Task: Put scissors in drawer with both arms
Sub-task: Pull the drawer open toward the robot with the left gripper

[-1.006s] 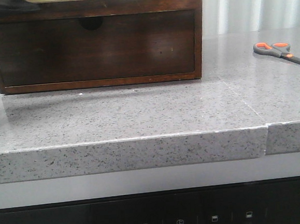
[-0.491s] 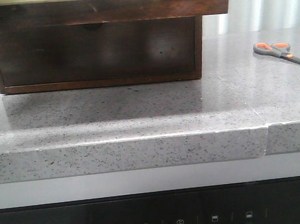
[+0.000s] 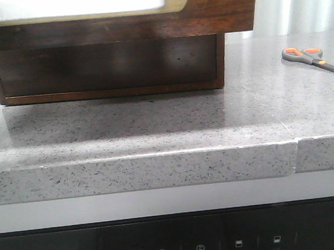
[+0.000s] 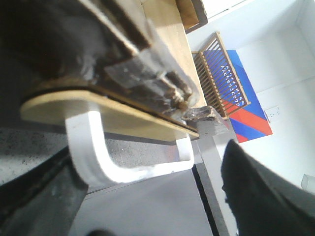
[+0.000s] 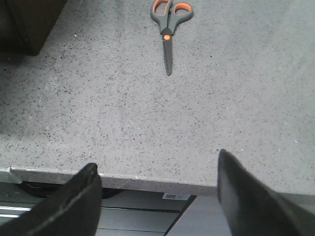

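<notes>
Right wrist view shows the scissors (image 5: 167,29) flat on the counter (image 5: 147,123), well right of the drawer (image 3: 104,66); light, stiff, thin — pinch at the pivot. Right tool (image 5: 157,191) gapes wide; left tool (image 4: 147,196) straddles a white handle (image 4: 113,157), grip uncertain.

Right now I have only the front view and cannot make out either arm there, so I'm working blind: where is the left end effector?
Observer: The left end effector straddles a white U-shaped handle on a pale wooden panel, with its fingers apart.
Operator: And the right one?
Observer: The right end effector is open and empty, above the near edge of the counter.
Operator: How do the scissors lie relative to it?
Observer: The scissors lie flat and closed, with the blade tip pointing toward it.
</notes>
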You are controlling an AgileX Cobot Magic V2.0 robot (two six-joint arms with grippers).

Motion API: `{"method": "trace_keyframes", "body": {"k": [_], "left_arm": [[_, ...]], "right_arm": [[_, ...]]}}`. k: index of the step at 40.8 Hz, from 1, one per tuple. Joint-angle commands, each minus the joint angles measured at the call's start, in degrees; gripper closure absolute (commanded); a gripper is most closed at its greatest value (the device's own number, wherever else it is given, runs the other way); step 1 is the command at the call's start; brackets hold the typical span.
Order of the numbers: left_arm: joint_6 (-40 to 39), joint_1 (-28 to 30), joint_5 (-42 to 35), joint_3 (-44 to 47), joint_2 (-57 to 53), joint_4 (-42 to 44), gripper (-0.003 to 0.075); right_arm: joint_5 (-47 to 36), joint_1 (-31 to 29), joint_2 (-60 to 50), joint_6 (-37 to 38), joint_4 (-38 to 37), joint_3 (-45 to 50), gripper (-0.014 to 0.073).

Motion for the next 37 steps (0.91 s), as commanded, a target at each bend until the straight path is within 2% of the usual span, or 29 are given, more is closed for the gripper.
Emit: {"method": "trace_keyframes", "body": {"k": [1, 8, 14, 19, 28, 33, 37], "left_arm": [[0.2, -0.3, 2.9, 0.6, -1.8, -3.8, 0.0165], [0.2, -0.3, 3.7, 4.9, -6.7, -2.1, 0.0164], [-4.2, -0.3, 3.0, 3.4, -12.5, 5.4, 0.0177], [-13.4, -0.3, 1.7, -2.9, -16.4, 20.9, 0.0177], [-31.2, -0.3, 1.7, -20.0, -18.9, 56.7, 0.0177], [-35.5, -0.3, 2.6, -26.7, -18.9, 70.6, 0.0177], [-38.2, -1.6, 3.0, -29.5, -19.2, 77.5, 0.0177]], "right_arm": [[-3.9, 0.1, 0.7, -0.3, -0.6, -1.8, 0.0073], [-3.9, 0.1, 0.7, -0.3, -0.6, -1.8, 0.0073], [-3.9, 0.1, 0.7, -0.3, -0.6, -1.8, 0.0073], [-3.9, 0.1, 0.7, -0.3, -0.6, -1.8, 0.0073], [-3.9, 0.1, 0.7, -0.3, -0.6, -1.8, 0.0073], [-3.8, 0.1, 0.7, -0.3, -0.6, -1.8, 0.0073], [-3.8, 0.1, 0.7, -0.3, -0.6, -1.8, 0.0073]]}}
